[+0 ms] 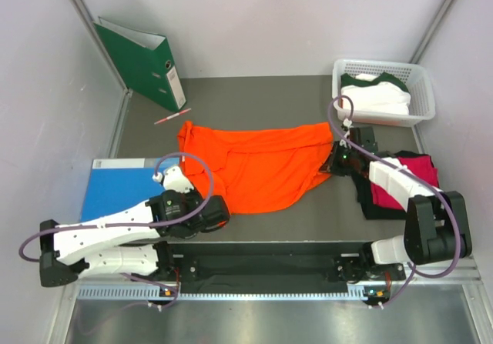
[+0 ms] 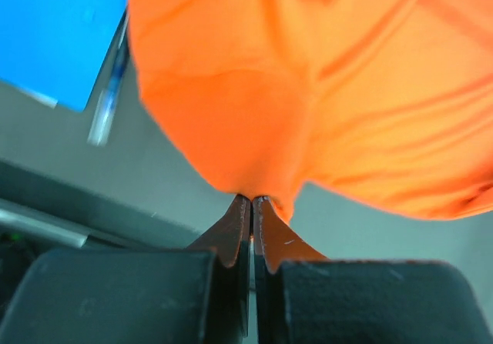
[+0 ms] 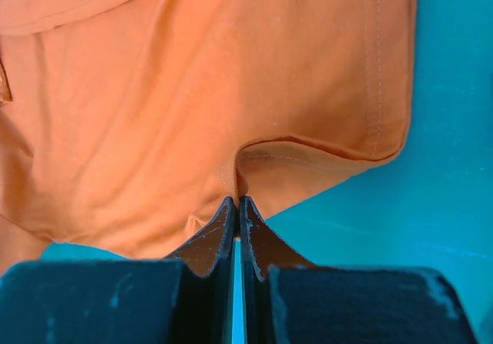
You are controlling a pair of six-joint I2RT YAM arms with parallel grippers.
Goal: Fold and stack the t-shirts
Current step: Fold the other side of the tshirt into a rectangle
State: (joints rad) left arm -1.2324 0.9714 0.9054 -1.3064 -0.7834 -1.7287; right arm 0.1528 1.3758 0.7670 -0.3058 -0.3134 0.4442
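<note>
the orange t-shirt (image 1: 258,167) lies spread across the middle of the grey desk (image 1: 254,101), wrinkled and partly open, its long side running left to right. the left pincer (image 2: 252,199) is pressed together on the shirt's near left edge, a small tuck of orange cloth caught between its tips; in the overhead view that arm reaches in low from the left, over the near edge of the blue folder (image 1: 115,186). the right pincer (image 3: 236,199) is likewise closed on the shirt, pinching a fold of fabric just beside a stitched hem at the right end of the garment.

to the right of the orange shirt, under the right arm, the magenta t-shirt (image 1: 420,171) lies folded on top of the black t-shirt (image 1: 368,205). the white t-shirt with dark green trim (image 1: 377,98) sits in a white basket (image 1: 422,90) at the far right corner of the desk. a green ring binder (image 1: 142,63) leans at the far left corner, and a pink pen (image 1: 172,117) lies on the desk between it and the orange shirt.
</note>
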